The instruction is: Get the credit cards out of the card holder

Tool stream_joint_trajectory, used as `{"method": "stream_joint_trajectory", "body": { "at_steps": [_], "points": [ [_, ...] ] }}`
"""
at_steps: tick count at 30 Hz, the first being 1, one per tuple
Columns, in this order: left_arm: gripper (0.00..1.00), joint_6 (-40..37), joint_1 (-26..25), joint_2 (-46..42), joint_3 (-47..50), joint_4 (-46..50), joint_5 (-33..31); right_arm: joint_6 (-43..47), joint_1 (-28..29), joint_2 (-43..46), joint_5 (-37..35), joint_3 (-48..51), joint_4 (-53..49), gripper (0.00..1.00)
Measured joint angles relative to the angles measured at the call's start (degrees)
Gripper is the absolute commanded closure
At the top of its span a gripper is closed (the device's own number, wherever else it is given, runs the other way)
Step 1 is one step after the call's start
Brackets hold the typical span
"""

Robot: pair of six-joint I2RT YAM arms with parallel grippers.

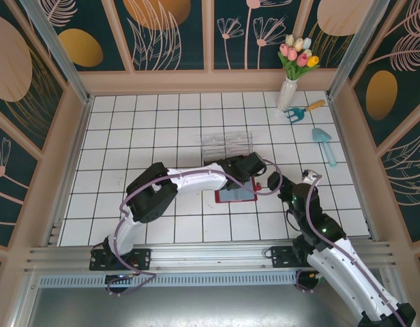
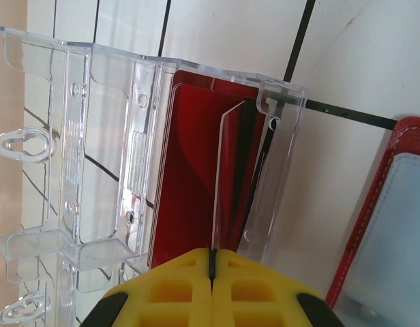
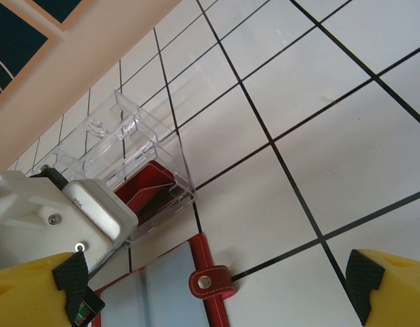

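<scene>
The card holder [image 1: 235, 195] lies open on the tiles, red-bordered and grey-blue inside, with its small red tab [image 3: 211, 281] to the right. My left gripper [image 1: 249, 160] is just beyond it at the right end of a clear plastic box [image 1: 227, 144]. Its yellow fingers [image 2: 176, 289] are shut on the edge of a red credit card [image 2: 234, 177] that stands inside the box's end compartment. Another red card [image 2: 186, 177] lies flat in that compartment. My right gripper [image 1: 268, 184] hangs open over the tiles to the right of the holder, holding nothing.
A white vase of tulips [image 1: 292, 75], a blue hand rake [image 1: 302, 111] and a light-blue trowel [image 1: 324, 144] sit at the back right. Wooden walls and metal posts enclose the tiled floor [image 1: 142, 129]. The left arm stretches across the middle.
</scene>
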State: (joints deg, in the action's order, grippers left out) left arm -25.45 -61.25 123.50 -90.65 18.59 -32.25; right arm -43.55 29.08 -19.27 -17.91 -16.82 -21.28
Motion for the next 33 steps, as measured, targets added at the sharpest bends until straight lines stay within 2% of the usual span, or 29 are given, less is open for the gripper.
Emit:
{"method": "stream_joint_trajectory", "body": {
  "at_steps": [3,7,19,33],
  "points": [
    [0.91,-0.1,0.0,0.3,0.0,-0.2,-0.5,-0.3,0.0,0.0,0.0,0.1,0.0,0.01],
    [0.77,-0.3,0.0,1.0,0.0,-1.3,-1.5,-0.3,0.0,0.0,0.0,0.1,0.0,0.01],
    [0.65,-1.0,0.2,1.9,0.3,-3.6,-5.0,-0.3,0.0,0.0,0.7,0.7,0.0,0.01],
    [0.63,-0.9,2.4,4.1,-0.7,-4.9,-8.4,-0.5,0.0,0.0,1.5,0.8,0.0,0.01]
  ]
}}
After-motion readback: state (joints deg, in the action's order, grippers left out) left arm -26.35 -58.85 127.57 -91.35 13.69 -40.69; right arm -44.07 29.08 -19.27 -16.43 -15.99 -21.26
